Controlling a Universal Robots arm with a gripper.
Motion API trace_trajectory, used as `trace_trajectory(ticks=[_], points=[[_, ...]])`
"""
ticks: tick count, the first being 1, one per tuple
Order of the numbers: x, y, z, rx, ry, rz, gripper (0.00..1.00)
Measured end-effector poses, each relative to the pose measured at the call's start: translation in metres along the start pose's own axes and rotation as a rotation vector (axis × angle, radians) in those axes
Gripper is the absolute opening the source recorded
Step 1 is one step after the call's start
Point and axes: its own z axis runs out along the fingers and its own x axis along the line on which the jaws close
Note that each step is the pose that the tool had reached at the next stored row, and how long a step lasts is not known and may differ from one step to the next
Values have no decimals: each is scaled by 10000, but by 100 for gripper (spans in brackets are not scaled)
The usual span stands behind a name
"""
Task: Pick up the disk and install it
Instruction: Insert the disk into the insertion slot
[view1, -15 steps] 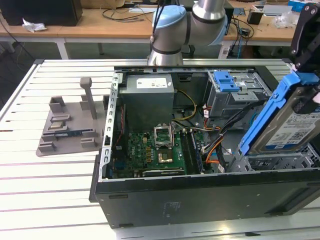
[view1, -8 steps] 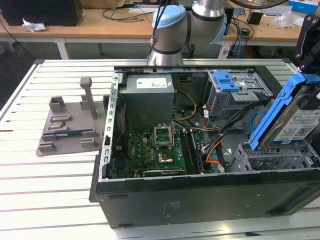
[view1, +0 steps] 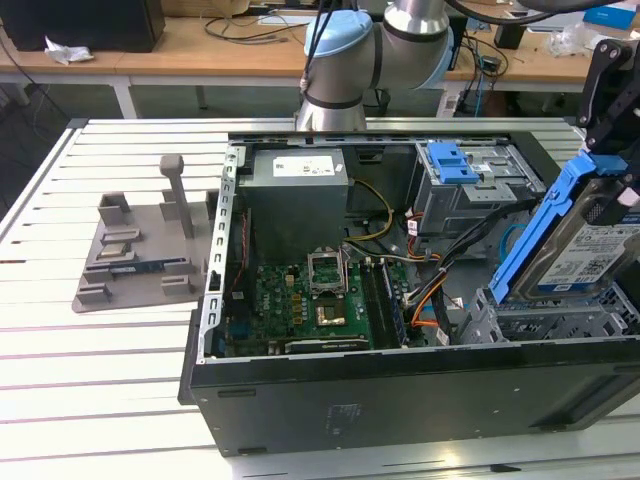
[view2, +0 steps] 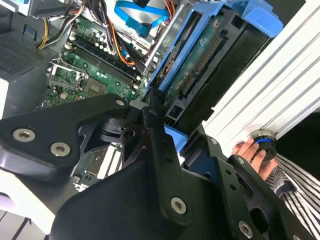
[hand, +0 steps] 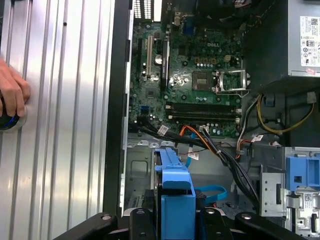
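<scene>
Now the black gripper (view1: 612, 155) squeezes the flat silver metal disk in a blue plastic frame (view1: 575, 250). It hangs at six o'clock from the gripper, tilted toward one o'clock, over the open black computer box (view1: 400, 390).

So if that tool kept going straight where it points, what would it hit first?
Probably the grey metal drive bay in the corner of the open black computer case: the tool holds the silver metal hard drive in its bright blue plastic bracket tilted above it. Depth is unclear.
</scene>
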Motion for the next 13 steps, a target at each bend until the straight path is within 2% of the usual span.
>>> trace_trajectory(ticks=[4,7,9,13], points=[[-56,-7,47,0,0,-1,37],[-53,-8,62,1,12,0,37],[-23,-8,70,-2,59,42,37],[-21,-22,114,-2,49,179,37]])
